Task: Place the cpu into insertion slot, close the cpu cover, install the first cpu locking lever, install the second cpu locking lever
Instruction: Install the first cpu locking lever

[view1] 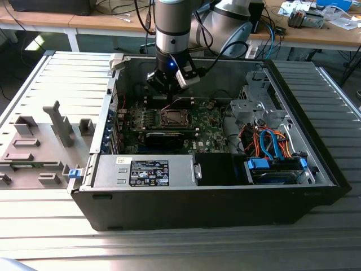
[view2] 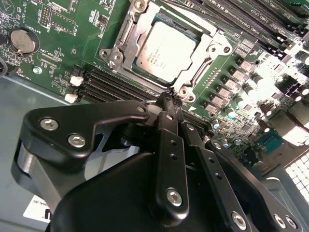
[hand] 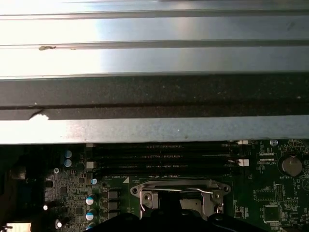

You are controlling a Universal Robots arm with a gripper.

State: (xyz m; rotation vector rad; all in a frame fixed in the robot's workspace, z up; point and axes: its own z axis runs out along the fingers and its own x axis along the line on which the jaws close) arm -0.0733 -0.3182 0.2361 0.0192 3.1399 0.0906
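Note:
The cpu [view2: 166, 48], with its silvery square top, lies in the insertion slot [hand: 178, 189] on the green motherboard. The cpu cover [view2: 207, 48], a grey metal frame with a window, lies flat around the chip. In the second wrist view my gripper [view2: 169, 96] is shut, its black fingertips meeting just over one corner of the socket frame with nothing seen between them. In the exterior view the gripper [view1: 169, 84] hangs inside the open computer case, a little above and behind the cpu [view1: 172, 117]. A thin wire lever [hand: 193, 191] runs along the socket's edge.
The case walls [view1: 107, 113] hem in the motherboard. Long black memory slots [view2: 120, 87] run beside the socket. A black card [view1: 163, 137] sits in front of it. Blue and orange cables [view1: 271, 144] and a drive bay [view1: 273, 169] fill the exterior view's right. Grey fixtures [view1: 39, 147] stand outside, left.

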